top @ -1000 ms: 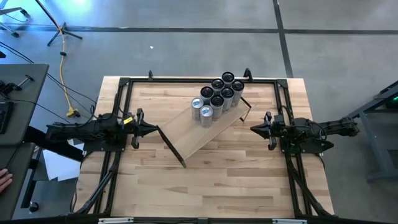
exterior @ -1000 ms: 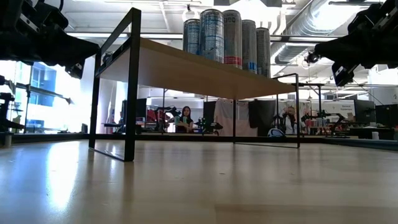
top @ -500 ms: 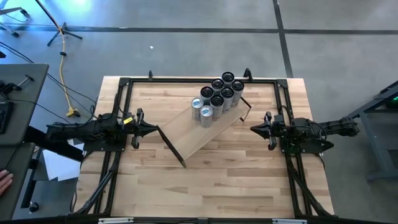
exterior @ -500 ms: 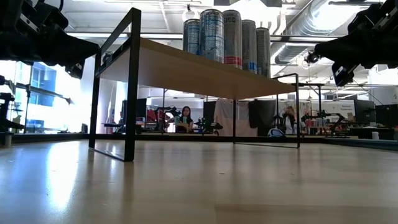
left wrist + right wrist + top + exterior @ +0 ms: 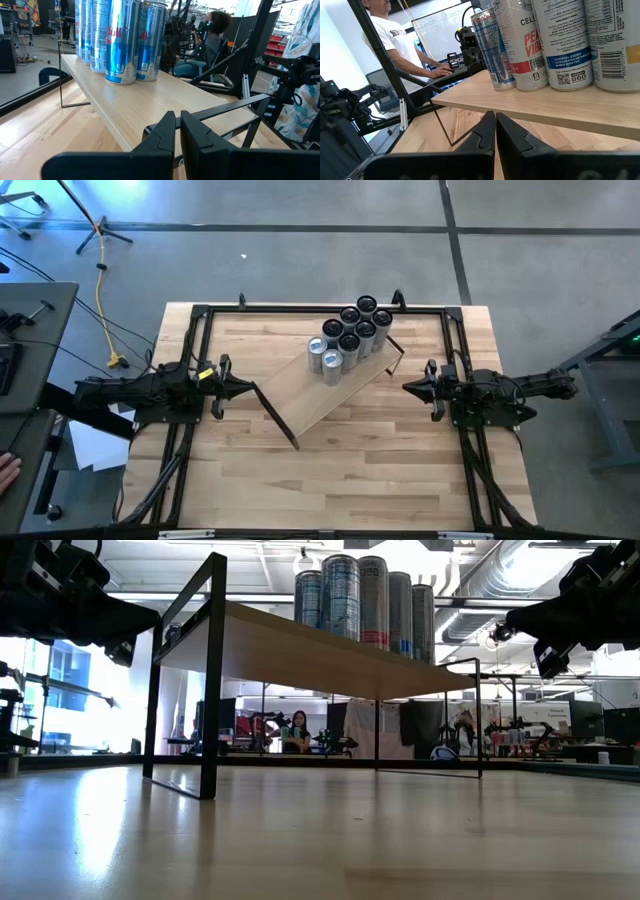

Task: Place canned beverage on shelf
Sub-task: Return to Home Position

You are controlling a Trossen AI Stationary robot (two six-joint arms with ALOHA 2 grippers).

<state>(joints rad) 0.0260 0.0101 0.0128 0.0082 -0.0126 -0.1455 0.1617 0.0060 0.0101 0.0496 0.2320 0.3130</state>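
The shelf [image 5: 325, 392], a pale wood board on thin black brackets, stands slantwise on the table. Several tall cans [image 5: 350, 338] stand upright in a cluster on its far right end, also seen in the low view as cans [image 5: 362, 602] on the shelf [image 5: 300, 650]. My left gripper [image 5: 250, 389] waits shut at the table's left, level, off the shelf's near end. My right gripper [image 5: 408, 386] waits shut at the table's right, level, beside the shelf's can end. In the wrist views the left gripper [image 5: 177, 131] and right gripper [image 5: 495, 131] have nothing between their fingers.
A black frame [image 5: 200, 315] runs along the table's edges. People and equipment show in the room beyond the table in the low and wrist views. Bare tabletop [image 5: 330, 480] lies on the near side of the shelf.
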